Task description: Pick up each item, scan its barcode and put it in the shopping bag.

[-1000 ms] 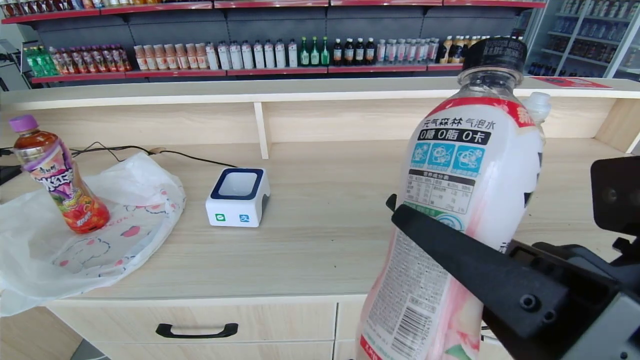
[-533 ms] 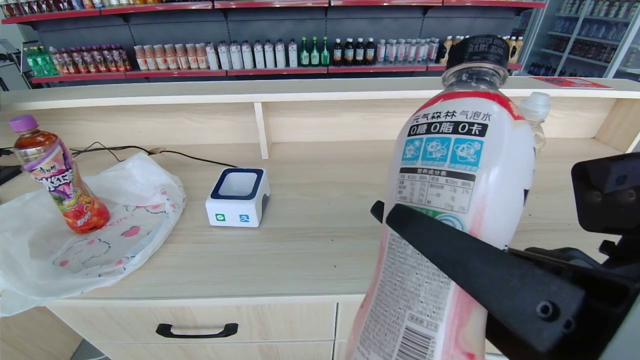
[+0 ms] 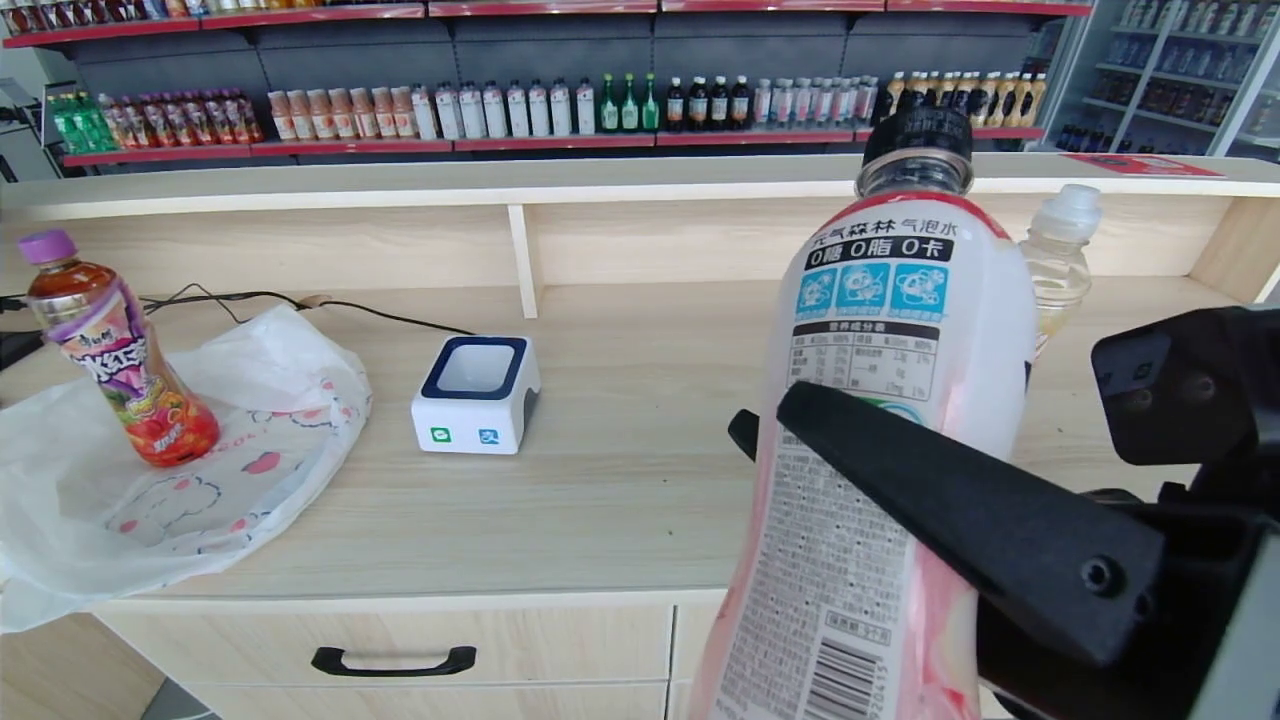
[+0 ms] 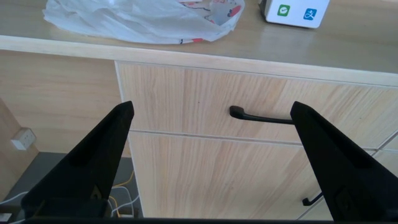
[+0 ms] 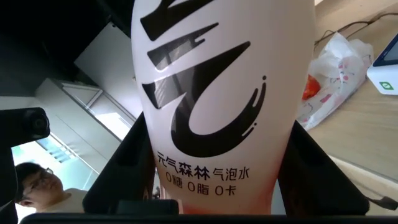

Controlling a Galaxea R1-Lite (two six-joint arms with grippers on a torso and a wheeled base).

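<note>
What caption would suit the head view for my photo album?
Right gripper holding a white bottle before the wooden counter, where scanner and shopping bag sit.

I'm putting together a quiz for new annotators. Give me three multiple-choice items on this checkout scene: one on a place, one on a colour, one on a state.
1. Where does the purple-capped tea bottle stand?
A. on the shopping bag
B. on the scanner
C. in a drawer

2. What colour is the cap of the white-and-pink bottle held in the right gripper?
A. white
B. black
C. green

3. What state is the left gripper in?
A. shut on a bottle
B. shut on nothing
C. open

Answers:
1. A, its base rests on the bag's plastic at the counter's left.
2. B, the cap above the label is black.
3. C, its jaws stand wide apart with nothing between them, in front of the drawers.
</note>
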